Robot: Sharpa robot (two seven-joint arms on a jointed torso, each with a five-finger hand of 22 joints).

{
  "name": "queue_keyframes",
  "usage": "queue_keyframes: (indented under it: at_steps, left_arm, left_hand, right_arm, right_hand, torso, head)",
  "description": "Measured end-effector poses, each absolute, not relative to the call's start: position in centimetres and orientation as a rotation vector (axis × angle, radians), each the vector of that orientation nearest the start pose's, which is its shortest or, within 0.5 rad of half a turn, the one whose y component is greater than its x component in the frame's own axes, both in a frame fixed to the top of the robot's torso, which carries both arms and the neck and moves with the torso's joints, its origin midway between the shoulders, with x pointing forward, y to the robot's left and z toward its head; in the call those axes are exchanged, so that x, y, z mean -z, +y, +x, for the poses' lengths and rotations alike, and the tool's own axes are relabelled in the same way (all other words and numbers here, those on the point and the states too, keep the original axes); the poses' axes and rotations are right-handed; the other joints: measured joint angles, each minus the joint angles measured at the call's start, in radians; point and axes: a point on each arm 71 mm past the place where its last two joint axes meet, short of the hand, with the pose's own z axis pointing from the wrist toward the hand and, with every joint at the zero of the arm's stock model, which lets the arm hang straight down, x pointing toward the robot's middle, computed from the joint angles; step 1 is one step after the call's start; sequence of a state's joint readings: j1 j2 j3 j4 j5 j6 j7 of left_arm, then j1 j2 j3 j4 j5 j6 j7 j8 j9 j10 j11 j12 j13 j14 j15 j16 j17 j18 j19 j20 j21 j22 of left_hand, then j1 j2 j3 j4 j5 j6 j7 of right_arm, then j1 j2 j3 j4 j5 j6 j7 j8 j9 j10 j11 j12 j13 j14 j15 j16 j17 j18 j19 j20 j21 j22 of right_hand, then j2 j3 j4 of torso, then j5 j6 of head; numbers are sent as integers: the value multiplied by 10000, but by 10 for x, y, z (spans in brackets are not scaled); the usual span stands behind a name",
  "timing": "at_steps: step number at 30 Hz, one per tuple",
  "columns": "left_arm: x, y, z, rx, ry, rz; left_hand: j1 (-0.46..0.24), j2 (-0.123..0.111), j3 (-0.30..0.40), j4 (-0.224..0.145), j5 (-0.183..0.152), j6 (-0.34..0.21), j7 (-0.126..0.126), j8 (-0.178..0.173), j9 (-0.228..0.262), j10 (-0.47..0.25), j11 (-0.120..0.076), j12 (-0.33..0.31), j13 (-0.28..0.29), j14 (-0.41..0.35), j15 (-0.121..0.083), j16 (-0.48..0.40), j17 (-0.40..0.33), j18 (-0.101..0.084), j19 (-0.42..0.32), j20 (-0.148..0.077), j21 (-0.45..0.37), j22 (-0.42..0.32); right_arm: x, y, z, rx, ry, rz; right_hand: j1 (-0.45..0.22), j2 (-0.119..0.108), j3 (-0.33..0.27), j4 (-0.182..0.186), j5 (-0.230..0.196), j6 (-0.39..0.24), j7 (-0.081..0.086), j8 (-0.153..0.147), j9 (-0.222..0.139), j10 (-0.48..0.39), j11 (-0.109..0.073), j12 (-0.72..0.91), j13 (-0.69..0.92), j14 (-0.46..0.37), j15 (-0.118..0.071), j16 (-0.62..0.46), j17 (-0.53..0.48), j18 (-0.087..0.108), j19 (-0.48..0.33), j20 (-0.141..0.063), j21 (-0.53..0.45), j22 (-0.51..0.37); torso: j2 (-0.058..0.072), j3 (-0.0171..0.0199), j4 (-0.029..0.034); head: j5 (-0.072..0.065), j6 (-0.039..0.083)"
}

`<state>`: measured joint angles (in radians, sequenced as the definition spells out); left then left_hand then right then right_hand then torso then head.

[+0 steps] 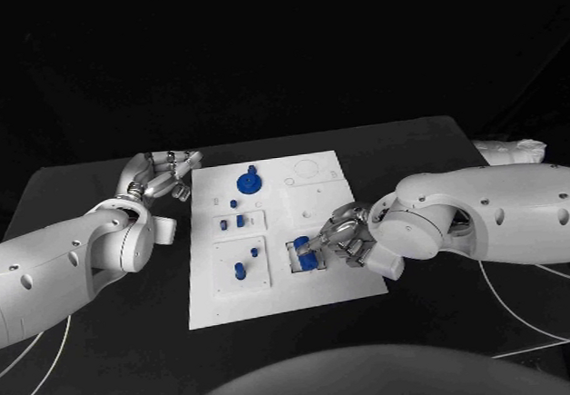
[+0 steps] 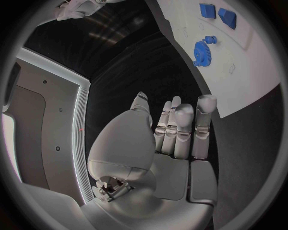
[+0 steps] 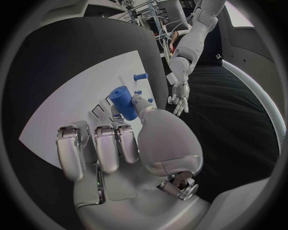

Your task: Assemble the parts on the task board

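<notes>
The task board (image 1: pixel 282 293) lies in the middle of the black surface (image 1: pixel 100 356), and you can see that the assembly is only partly done. A blue gear (image 1: pixel 248 182) sits near the board's far edge, small blue blocks (image 1: pixel 232 223) stand in the recessed panel below it, and another small blue piece (image 1: pixel 239 272) lies in the panel nearer the robot; whether each is fully seated you cannot tell from here. Your right hand (image 1: pixel 344 237) is over the board's near right corner, at the slotted recess (image 1: pixel 303 255), and it pinches a blue cylinder (image 3: pixel 123 102) between thumb and a finger, the other fingers curled beside it. In the head view the cylinder's end looks to be at the recess, but contact is hidden by the fingers. Your left hand (image 1: pixel 163 175) hangs off the board's far left corner, holding nothing; in its own wrist view the fingers (image 2: pixel 177 125) lie straight and apart, just beside the board's edge. By my judgement the step in hand is placing this cylinder, and at least one pale round outline at the far right of the board looks unfilled.
</notes>
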<state>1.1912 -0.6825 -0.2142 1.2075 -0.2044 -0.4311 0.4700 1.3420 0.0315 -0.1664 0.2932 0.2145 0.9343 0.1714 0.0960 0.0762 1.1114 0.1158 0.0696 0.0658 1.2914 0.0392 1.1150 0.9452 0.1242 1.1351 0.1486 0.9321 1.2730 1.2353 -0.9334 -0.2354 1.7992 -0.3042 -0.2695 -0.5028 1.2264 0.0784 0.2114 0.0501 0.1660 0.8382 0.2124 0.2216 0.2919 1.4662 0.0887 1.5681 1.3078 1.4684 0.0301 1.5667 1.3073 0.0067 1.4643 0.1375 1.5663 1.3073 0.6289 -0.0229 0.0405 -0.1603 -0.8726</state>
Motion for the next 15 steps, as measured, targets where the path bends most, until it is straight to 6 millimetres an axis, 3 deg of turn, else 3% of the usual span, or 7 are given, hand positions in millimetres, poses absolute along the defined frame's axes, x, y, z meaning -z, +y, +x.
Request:
queue_keyframes:
  at_steps: [6, 11, 15]
  left_arm:
    - [249, 228, 519, 11985, 14656, -8571]
    - [249, 229, 519, 11979, 14655, -8566]
    - [249, 229, 519, 11975, 14657, -8559]
  left_hand:
    - [0, 0, 0, 0, 0, 0, 0, 0, 0, 0, 0, 0, -1, 0, 0, 0, 0, 1, 0, 0, 0, 0]
    - [0, 0, 0, 0, 0, 0, 0, 0, 0, 0, 0, 0, -1, 0, 0, 0, 0, 1, 0, 0, 0, 0]
    - [0, 0, 0, 0, 0, 0, 0, 0, 0, 0, 0, 0, -1, 0, 0, 0, 1, 1, 0, 0, 0, 0]
  right_arm:
    - [260, -189, 384, -7474, 24751, 10992]
    - [260, -189, 384, -7364, 24830, 11009]
    - [261, -189, 384, -7289, 24888, 11014]
  right_hand:
    - [-40, -41, -100, 98, -178, 105, -103, -114, -42, 0, 0, 0, 0, 0, 0, 0, 0, 0, 0, 0, 0, 0]
    - [-105, -107, -210, 208, -365, 349, -346, -154, -86, -1, -2, 0, 0, 0, 0, 0, 0, 0, 0, 1, 0, 0]
    - [-157, -158, -306, 302, -549, 427, -423, -227, -100, -2, -2, 0, 0, 0, 0, 0, 0, 0, 0, 0, 0, -1]
  torso:
    - [1, -2, 7]
    - [7, -2, 10]
    - [8, -2, 10]
  head:
    - [-14, 0]
    - [-14, 0]
    - [-12, 0]
